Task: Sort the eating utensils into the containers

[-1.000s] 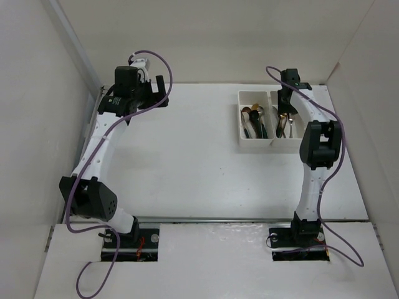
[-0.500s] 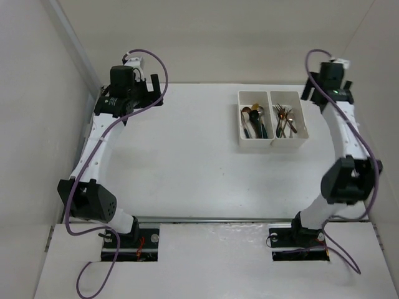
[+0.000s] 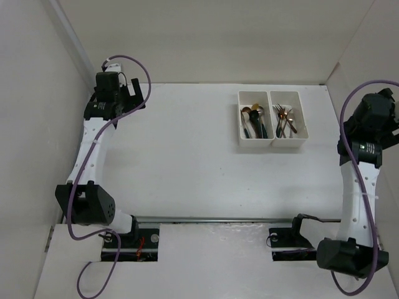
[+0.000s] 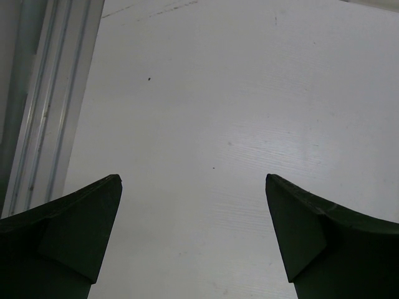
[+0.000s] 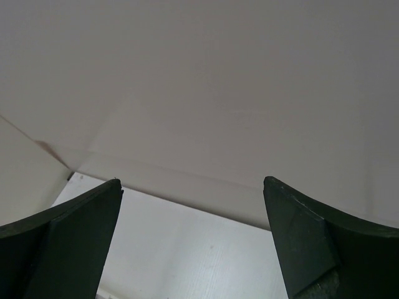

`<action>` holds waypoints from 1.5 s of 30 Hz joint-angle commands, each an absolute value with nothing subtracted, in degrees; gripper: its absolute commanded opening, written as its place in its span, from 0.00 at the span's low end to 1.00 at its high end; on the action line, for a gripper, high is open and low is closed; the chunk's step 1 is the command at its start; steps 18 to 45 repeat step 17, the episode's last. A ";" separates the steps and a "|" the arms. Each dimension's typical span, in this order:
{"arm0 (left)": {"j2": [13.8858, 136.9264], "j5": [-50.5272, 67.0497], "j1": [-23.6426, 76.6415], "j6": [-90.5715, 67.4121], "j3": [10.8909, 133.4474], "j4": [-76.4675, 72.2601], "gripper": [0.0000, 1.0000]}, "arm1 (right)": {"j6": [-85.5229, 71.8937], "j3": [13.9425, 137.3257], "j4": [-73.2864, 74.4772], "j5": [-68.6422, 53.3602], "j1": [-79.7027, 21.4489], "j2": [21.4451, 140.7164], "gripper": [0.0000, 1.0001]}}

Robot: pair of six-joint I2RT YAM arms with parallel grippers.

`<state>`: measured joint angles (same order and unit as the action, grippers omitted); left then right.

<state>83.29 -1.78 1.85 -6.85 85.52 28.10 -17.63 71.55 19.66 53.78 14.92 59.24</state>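
White plastic twin bins (image 3: 255, 142), long axes running near-to-far, held every visible slim metal spoon and fork (image 3: 284, 119); they lay left of the black two-fingered right gripper (image 5: 193, 187), the nearer one, and well right of the left gripper (image 4: 193, 180); both grippers stood apart, empty.

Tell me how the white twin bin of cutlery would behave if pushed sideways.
The twin bin would probably slide, not tip: it sits low and wide on the smooth table. It looks like thin plastic, so likely light, the utensils adding most weight. Those lie loose and may shift.
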 commanded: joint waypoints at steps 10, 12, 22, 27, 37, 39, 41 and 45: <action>78.40 -0.18 1.05 -6.86 82.79 25.75 1.00 | -15.29 69.70 13.97 50.98 14.59 55.55 1.00; 77.88 -0.18 1.05 -6.86 82.27 25.23 1.00 | -15.29 69.70 13.97 49.40 14.59 55.55 1.00; 77.34 -0.18 1.05 -6.86 81.12 25.22 1.00 | -13.18 67.86 12.32 42.81 14.59 52.14 1.00; 77.34 -0.18 1.05 -6.86 81.12 25.22 1.00 | -13.18 67.86 12.32 42.81 14.59 52.14 1.00; 77.34 -0.18 1.05 -6.86 81.12 25.22 1.00 | -13.18 67.86 12.32 42.81 14.59 52.14 1.00; 77.34 -0.18 1.05 -6.86 81.12 25.22 1.00 | -13.18 67.86 12.32 42.81 14.59 52.14 1.00; 77.34 -0.18 1.05 -6.86 81.12 25.22 1.00 | -13.18 67.86 12.32 42.81 14.59 52.14 1.00; 77.34 -0.18 1.05 -6.86 81.12 25.22 1.00 | -13.18 67.86 12.32 42.81 14.59 52.14 1.00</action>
